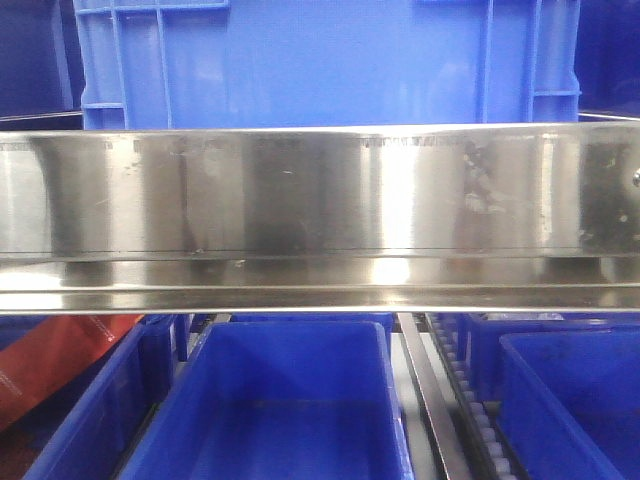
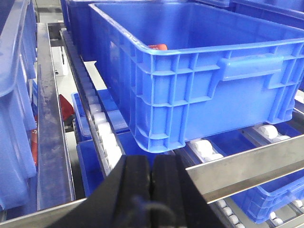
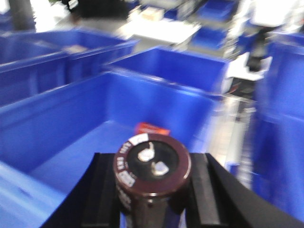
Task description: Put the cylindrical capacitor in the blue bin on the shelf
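The cylindrical capacitor (image 3: 151,161) is a dark maroon cylinder with two metal terminals on its top face. My right gripper (image 3: 153,167) is shut on it, a black finger on each side, above a large blue bin (image 3: 71,137). A small red item (image 3: 152,128) lies in that bin. The shelf's shiny steel front rail (image 1: 320,190) crosses the front view, with a blue bin (image 1: 320,60) on the tier above it. My left gripper (image 2: 152,176) is shut on nothing, low in front of a blue bin (image 2: 199,80) on the shelf's rollers (image 2: 102,123).
Below the rail sit more blue bins (image 1: 290,400), and a flat red item (image 1: 60,360) lies in the left one. A steel cross rail (image 2: 247,166) runs just right of my left fingers. More blue bins (image 3: 280,118) crowd the right wrist view, which is blurred.
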